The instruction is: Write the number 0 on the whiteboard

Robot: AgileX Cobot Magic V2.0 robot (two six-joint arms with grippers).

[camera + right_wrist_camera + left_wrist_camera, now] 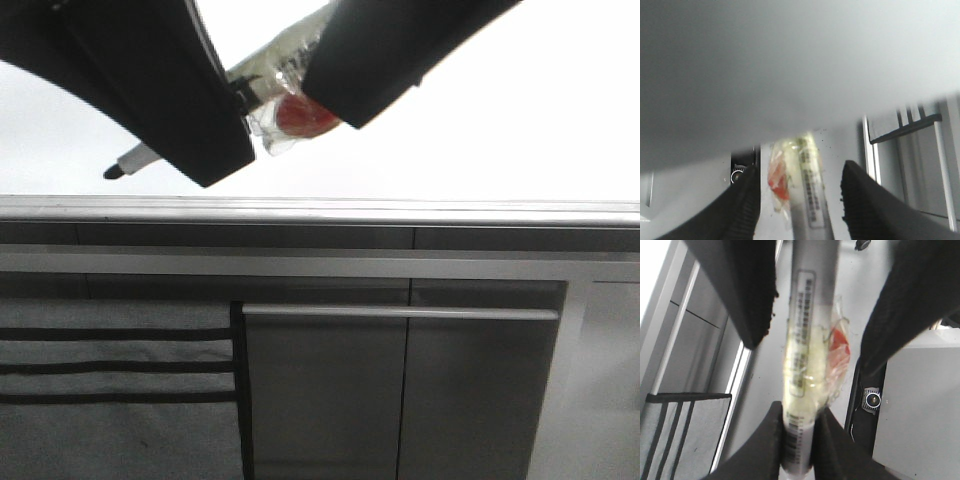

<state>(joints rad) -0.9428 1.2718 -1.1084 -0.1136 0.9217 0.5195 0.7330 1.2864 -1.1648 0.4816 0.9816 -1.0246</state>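
Looking forward, I saw the left gripper clamped on the marker, tip at 8 o'clock over the whiteboard. The right gripper stood spread around the marker's taped barrel, gripping nothing. No number 0 showed.

One grey-barrelled marker with a black tip and yellowed tape plus a red scrap around its middle. Two black grippers: the left one pinching the marker's barrel, the right one spread either side of it. One glossy white whiteboard behind them. One grey cabinet with a single horizontal metal handle, below them.
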